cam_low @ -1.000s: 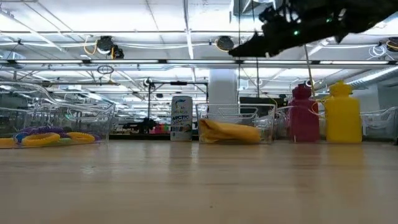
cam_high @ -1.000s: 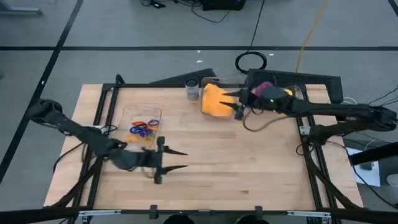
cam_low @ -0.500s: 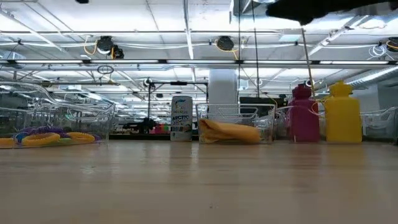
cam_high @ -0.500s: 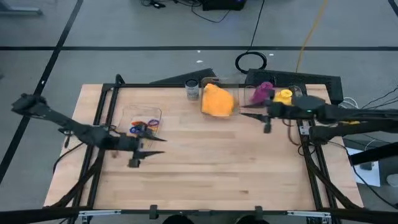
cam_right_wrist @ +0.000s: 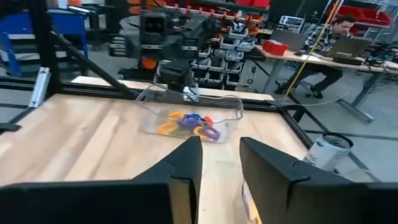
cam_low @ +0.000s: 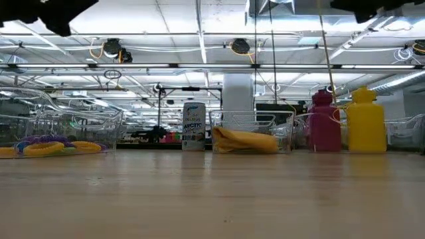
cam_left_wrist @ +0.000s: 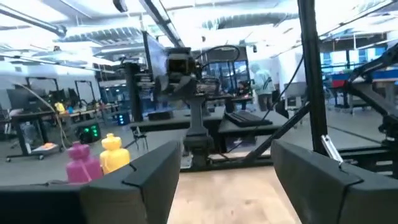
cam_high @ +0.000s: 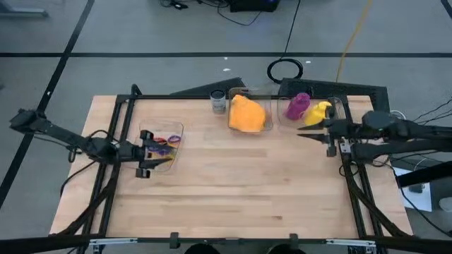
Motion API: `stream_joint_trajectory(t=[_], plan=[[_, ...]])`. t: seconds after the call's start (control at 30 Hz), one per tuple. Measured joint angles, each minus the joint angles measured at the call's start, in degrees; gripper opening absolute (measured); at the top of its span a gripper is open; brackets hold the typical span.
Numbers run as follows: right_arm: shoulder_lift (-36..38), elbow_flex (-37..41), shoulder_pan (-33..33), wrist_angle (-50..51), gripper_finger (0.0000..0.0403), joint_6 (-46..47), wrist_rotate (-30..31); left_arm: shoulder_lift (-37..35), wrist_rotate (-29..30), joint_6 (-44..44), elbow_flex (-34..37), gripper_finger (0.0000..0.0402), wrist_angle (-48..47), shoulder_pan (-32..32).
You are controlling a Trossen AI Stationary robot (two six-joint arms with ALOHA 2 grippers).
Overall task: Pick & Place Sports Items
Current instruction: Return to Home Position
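The orange cloth (cam_high: 247,115) lies in a clear box (cam_low: 285,130) at 12 o'clock on the table (cam_high: 240,194). The purple bottle (cam_high: 297,106) and the yellow bottle (cam_high: 321,111) stand side by side near 1 o'clock. The coloured rings (cam_high: 162,145) lie in another clear box (cam_high: 181,128) between 9 and 10 o'clock. No item but the drink can is loose on the wood, so I judge that the sorting is done and only the return of both arms to rest is open. To do this well, each arm should first rise and only then draw back to its own side, so that no finger catches a thin box wall or pushes a bottle over. The arms have no need to cross the middle, and nothing should be gripped on the way. The left gripper (cam_left_wrist: 227,152) hangs over the 7 o'clock corner of the ring box. Its arm is stretched in from 9 o'clock, and its fingers point toward 3 o'clock, spread wide with nothing between them. The right gripper (cam_right_wrist: 221,143) is just at 6 o'clock of the yellow bottle, apart from it. Its arm lies almost straight in from 3 o'clock, and its fingers point toward 9 o'clock with only a narrow gap, also empty. In the low view both arms show only as dark shapes high above the table.
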State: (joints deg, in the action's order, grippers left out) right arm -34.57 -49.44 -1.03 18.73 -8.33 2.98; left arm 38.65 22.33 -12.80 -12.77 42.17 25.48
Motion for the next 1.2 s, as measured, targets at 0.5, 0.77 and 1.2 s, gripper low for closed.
stream_joint_trajectory(t=[0.5, 0.77, 1.2], plan=[[13.40, 15.83, 3.80, -9.92, 0.0040, 0.18, -0.02, -0.84, -3.78, 2.97, 1.57, 0.0212, -4.00, -5.14], [20.46, 22.84, 3.80, -11.26, 0.0029, 2.67, -0.02, -0.80, -7.39, 4.17, 1.57, 0.0212, -6.95, -9.12], [23.82, 36.53, 3.78, -29.80, 0.0010, 2.88, -0.26, -0.90, -17.22, 3.96, 1.57, 0.0212, -10.76, -15.45]])
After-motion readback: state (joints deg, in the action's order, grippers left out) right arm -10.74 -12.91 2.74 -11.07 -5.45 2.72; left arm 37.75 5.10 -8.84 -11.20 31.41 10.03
